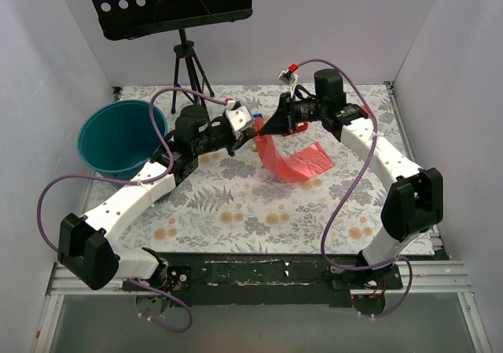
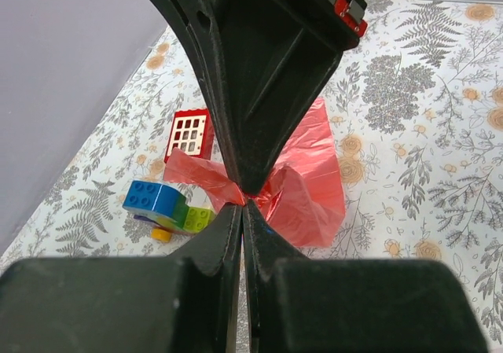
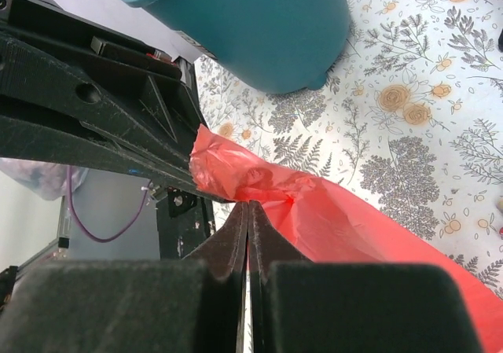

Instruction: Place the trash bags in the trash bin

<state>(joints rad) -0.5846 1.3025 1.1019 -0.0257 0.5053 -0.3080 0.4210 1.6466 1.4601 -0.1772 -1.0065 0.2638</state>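
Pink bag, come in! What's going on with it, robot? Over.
Left tool and right tool both shut on pink bag, tip to tip. Bag's far end on table, not in teal bin. Beside bag: toy bricks.

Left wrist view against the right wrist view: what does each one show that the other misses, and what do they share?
Only the left wrist view: a flat red box with white squares and a cluster of blue and green toy blocks, lying beside the bag.
Only the right wrist view: the teal trash bin, standing apart from the bag.
Both: the floral table cover and the pink-red trash bag, its bunched edge pinched by the shut left hand and the shut right hand, their tips meeting at the same spot.
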